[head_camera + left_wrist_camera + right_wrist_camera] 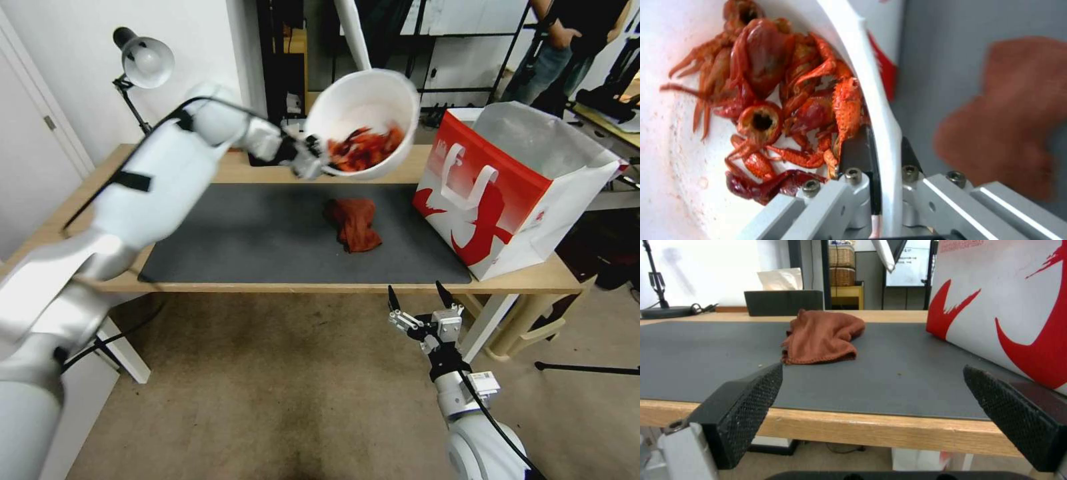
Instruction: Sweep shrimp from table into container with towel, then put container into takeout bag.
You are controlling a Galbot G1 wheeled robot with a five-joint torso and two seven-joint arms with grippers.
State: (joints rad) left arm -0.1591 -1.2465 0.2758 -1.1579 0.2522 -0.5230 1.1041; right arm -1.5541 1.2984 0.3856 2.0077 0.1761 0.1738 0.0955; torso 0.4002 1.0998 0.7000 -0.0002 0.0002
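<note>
Gripping the rim of the container (363, 123) between closed fingers, one inside and one outside the wall: left gripper (315, 160), raised above the far edge of the dark mat (233, 233). Tilted toward the camera, that white bowl, off the table (200, 287), with the shrimp (363, 148) heaped against its lower wall; seen close up in the left wrist view as red-orange shells (773, 100) pressed near the pinched rim. Lying crumpled on the mat near its centre, below the bowl: the towel (353, 223). Standing at the mat's right end, mouth open: the takeout bag (513, 193). Hanging below the mat's near edge, off the table, with fingers spread wide and holding nothing: right gripper (419, 300).
</note>
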